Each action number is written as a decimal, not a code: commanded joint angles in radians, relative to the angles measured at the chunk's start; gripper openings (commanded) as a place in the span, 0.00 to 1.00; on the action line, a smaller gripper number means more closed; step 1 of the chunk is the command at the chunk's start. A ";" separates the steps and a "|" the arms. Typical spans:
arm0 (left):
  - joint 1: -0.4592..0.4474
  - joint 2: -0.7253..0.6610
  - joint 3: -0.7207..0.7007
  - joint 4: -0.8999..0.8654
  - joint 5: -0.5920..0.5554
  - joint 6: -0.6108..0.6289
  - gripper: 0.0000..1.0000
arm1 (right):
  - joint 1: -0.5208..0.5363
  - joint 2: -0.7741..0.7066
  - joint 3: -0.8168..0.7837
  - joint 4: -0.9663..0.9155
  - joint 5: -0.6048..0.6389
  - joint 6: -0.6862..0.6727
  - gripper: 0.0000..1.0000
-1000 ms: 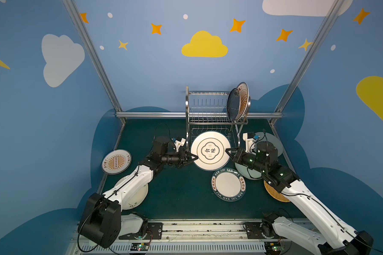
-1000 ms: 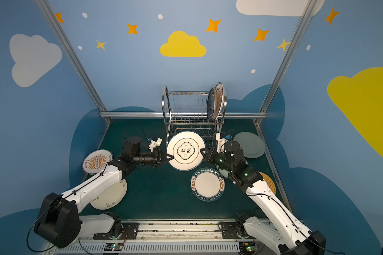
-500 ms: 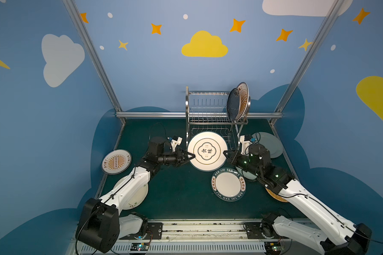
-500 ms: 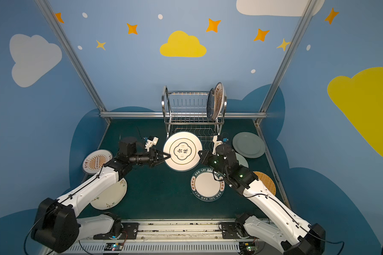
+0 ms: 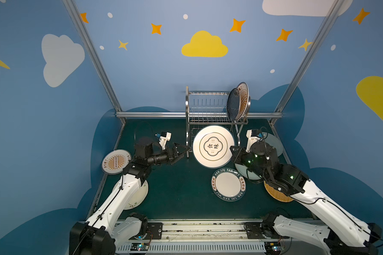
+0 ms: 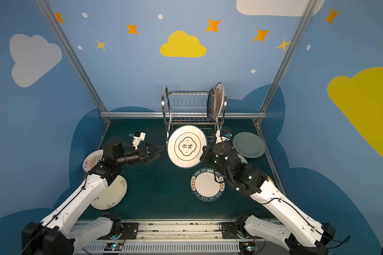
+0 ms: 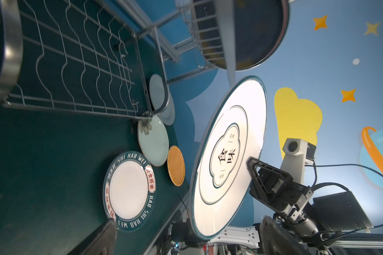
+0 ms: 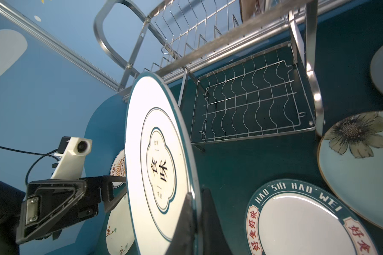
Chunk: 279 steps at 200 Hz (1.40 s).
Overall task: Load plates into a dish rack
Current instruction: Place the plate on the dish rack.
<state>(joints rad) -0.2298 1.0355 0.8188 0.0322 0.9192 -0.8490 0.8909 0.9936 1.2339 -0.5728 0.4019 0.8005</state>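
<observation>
A white plate with teal rings and black characters (image 5: 213, 145) (image 6: 187, 145) hangs upright in front of the dish rack's lower shelf. My right gripper (image 5: 231, 150) (image 8: 196, 196) is shut on its right rim. Just left of that plate, my left gripper (image 5: 185, 152) (image 7: 189, 219) stands open and holds nothing. The steel dish rack (image 5: 208, 106) (image 8: 252, 99) stands at the back. A black plate (image 5: 233, 103) and a sunburst plate (image 5: 243, 97) stand in the right end of its upper tier.
A green-lettered plate (image 5: 228, 184) lies on the mat in front of the held plate. Under my right arm lie an orange woven plate (image 5: 276, 196) and a flowered plate (image 8: 358, 159), with a pale green plate (image 6: 249, 144) behind. At the left lie a sunburst plate (image 5: 116, 161) and a sprigged white plate (image 6: 111, 194).
My left gripper has opened, let go of the plate's left rim and drawn back a little. The right gripper holds the plate alone, slightly nearer the rack.
</observation>
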 commanded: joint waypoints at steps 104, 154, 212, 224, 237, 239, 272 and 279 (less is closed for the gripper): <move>0.042 -0.139 0.001 -0.032 -0.093 0.084 1.00 | 0.024 0.372 0.760 -0.078 0.444 -0.476 0.00; 0.049 -0.132 -0.006 0.015 -0.040 0.065 1.00 | 0.009 0.559 0.993 -0.010 0.591 -0.722 0.00; 0.049 -0.140 -0.030 0.128 0.028 0.021 1.00 | -0.044 0.679 1.074 0.084 0.658 -0.896 0.00; 0.049 -0.148 -0.036 0.150 0.036 0.016 1.00 | -0.059 0.699 1.083 0.084 0.662 -0.910 0.00; 0.049 -0.159 -0.040 0.164 0.038 0.016 1.00 | -0.080 0.725 1.107 0.062 0.658 -0.911 0.00; 0.049 -0.161 -0.041 0.166 0.037 0.016 1.00 | -0.083 0.729 1.110 0.059 0.658 -0.911 0.00; 0.049 -0.182 -0.044 0.175 0.035 0.023 1.00 | -0.124 0.776 1.139 0.030 0.654 -0.914 0.00; 0.049 -0.184 -0.046 0.174 0.031 0.025 1.00 | -0.134 0.785 1.141 0.019 0.648 -0.904 0.00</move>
<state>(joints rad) -0.1833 0.8730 0.7776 0.1539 0.9348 -0.8284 0.7822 1.7645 2.3302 -0.5846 1.0306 -0.1005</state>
